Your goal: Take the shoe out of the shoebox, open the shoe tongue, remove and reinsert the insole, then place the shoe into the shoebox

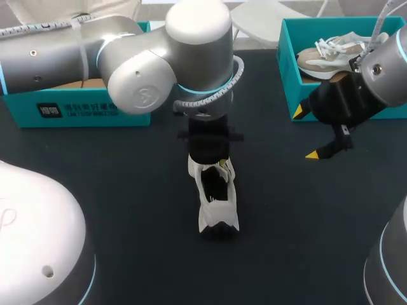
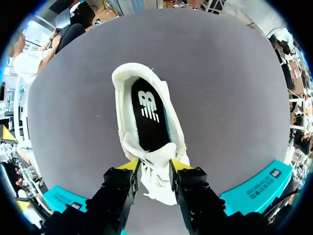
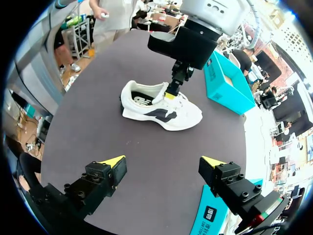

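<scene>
Dark counter (image 1: 127, 210) carries a white low-top sneaker (image 1: 218, 203) with a black insole (image 2: 149, 117), standing mid-surface; left jaws pinch its white tongue (image 2: 157, 159), right jaws gape wide near the teal cardboard shoebox (image 1: 287, 76).

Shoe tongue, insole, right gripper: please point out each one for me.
shoe tongue (image 2: 159, 155), left wrist view, its raised top edge.
insole (image 2: 148, 120), left wrist view, middle of its black surface.
right gripper (image 3: 162, 161), right wrist view, midway between its yellow tips.

White shoe (image 3: 161, 110) (black insole (image 2: 149, 122)), teal shoebox (image 1: 331, 27).
</scene>
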### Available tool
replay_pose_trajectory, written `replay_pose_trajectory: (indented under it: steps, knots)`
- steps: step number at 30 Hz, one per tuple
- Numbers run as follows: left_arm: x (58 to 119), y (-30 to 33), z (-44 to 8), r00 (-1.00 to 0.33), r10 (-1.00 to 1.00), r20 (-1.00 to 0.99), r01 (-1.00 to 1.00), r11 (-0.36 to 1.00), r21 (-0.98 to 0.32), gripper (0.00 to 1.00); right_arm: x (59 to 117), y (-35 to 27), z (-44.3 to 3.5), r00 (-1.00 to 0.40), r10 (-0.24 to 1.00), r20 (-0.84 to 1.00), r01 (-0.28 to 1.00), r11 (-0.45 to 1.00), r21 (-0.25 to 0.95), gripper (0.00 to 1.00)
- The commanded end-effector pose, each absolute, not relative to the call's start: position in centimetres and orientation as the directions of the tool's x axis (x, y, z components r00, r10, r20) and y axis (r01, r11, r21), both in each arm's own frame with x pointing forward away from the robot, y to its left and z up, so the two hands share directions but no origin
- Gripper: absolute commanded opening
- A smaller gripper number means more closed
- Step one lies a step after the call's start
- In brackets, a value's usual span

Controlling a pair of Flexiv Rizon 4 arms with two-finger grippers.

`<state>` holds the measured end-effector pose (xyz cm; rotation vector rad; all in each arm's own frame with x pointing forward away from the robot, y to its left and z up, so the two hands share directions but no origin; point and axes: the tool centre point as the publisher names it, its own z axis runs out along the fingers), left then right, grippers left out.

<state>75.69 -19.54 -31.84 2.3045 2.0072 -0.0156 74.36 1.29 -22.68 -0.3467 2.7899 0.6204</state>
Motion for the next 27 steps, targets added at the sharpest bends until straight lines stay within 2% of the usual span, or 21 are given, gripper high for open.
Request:
replay_pose_trajectory:
  steps: [1, 3, 8, 17, 24, 27]
  knots:
    - [75.3, -19.7, -31.7, 0.155, 0.985, -0.072, 0.988, -0.152, 0.038, 0.38, 74.3, 1.4, -22.8, -0.937, -0.172, -0.304, -0.284, 0.882, 0.376, 1.0]
    - [75.6, -19.6, -31.2, 0.147, 0.987, -0.072, 0.988, -0.144, 0.051, 0.39, 74.3, 1.4, -22.8, -0.937, -0.172, -0.304, -0.284, 0.882, 0.376, 1.0]
    - [77.5, -19.3, -30.0, 0.116, 0.99, -0.076, 0.992, -0.111, 0.067, 0.33, 74.3, 1.4, -22.8, -0.937, -0.172, -0.304, -0.284, 0.882, 0.376, 1.0]
    - [76.3, -19.9, -32.2, 0.115, 0.992, -0.047, 0.993, -0.115, 0.009, 0.27, 74.3, 1.4, -22.8, -0.937, -0.172, -0.304, -0.284, 0.882, 0.376, 1.0]
    - [74.2, -20.3, -33.7, 0.103, 0.994, -0.035, 0.994, -0.105, -0.038, 0.29, 74.3, 1.4, -22.8, -0.937, -0.172, -0.304, -0.284, 0.882, 0.376, 1.0]
    - [73.6, -20.0, -33.2, 0.051, 0.998, -0.037, 0.997, -0.052, -0.05, 0.32, 74.3, 1.4, -22.8, -0.937, -0.172, -0.304, -0.284, 0.882, 0.376, 1.0]
